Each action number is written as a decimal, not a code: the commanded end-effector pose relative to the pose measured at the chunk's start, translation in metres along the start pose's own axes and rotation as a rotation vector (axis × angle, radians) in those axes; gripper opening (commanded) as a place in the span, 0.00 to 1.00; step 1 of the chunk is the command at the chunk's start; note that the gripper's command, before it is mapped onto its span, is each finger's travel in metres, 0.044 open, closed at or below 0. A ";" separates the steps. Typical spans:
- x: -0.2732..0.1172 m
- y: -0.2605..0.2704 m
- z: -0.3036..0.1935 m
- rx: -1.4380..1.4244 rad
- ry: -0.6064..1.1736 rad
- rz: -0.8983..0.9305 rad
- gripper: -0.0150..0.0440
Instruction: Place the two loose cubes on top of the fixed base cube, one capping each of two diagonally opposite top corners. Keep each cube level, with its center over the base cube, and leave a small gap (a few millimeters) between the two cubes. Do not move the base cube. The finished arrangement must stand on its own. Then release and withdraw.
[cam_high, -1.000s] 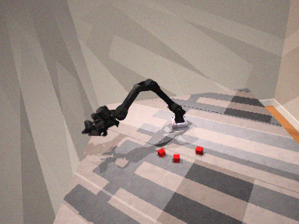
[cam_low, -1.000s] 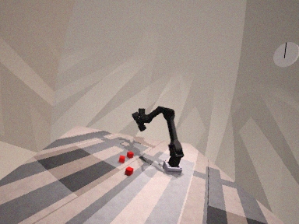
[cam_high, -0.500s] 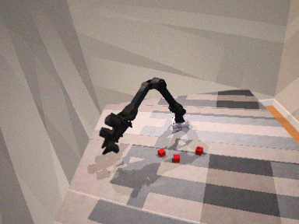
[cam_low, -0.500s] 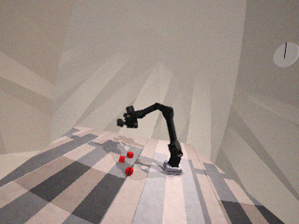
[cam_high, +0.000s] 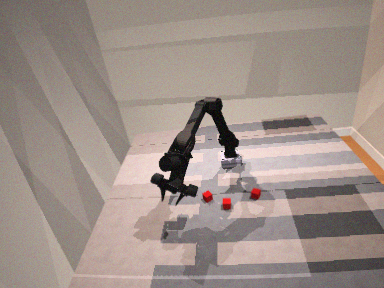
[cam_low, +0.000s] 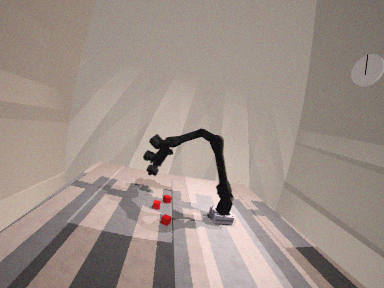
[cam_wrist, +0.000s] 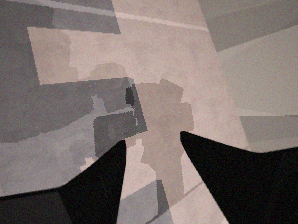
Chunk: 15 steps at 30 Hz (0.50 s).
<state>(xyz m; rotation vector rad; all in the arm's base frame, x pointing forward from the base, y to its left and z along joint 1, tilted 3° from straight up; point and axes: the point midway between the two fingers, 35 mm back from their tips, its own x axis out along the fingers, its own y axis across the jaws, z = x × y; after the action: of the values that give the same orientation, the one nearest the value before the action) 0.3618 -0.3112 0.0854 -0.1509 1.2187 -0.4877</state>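
1. Top view: the black arm (cam_high: 213, 106) (cam_low: 219, 150) bends high, from its pale base (cam_high: 231, 162) (cam_low: 223, 219) over to the gripper (cam_high: 170, 202) (cam_low: 152, 173) (cam_wrist: 153, 137). The base lies well off to one side of the tool, and the cubes lie toward that side too.
2. The gripper hangs above the striped surface, its fingers partly open with nothing between them. In the wrist view no cube shows between or beyond the tips.
3. All three red cubes sit below the tool and off to its side, separate from one another; none is stacked. I cannot tell which is the fixed base cube.
4. Nearest the tool is the left cube (cam_high: 207, 196) (cam_low: 167, 199); the middle cube (cam_high: 227, 204) (cam_low: 156, 204) lies just past it, and the right cube (cam_high: 255, 193) (cam_low: 165, 220) is farthest from the fingers.
5. The coming move likely turns on that sideways offset: the tool should travel across toward the cubes before it descends, as going straight down would miss them all. In the top view the left cube looks turned against its neighbor, so the fingers may need a matching twist to meet flat faces.
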 end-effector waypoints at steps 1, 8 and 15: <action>-0.032 0.068 -0.005 -0.504 0.048 0.182 0.70; -0.071 0.129 -0.021 -0.998 0.050 0.377 0.70; -0.117 0.178 -0.046 -1.472 0.007 0.586 0.70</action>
<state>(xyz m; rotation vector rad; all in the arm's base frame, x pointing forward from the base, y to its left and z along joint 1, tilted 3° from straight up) 0.3580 -0.1556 0.0918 -0.7628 1.4142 0.5278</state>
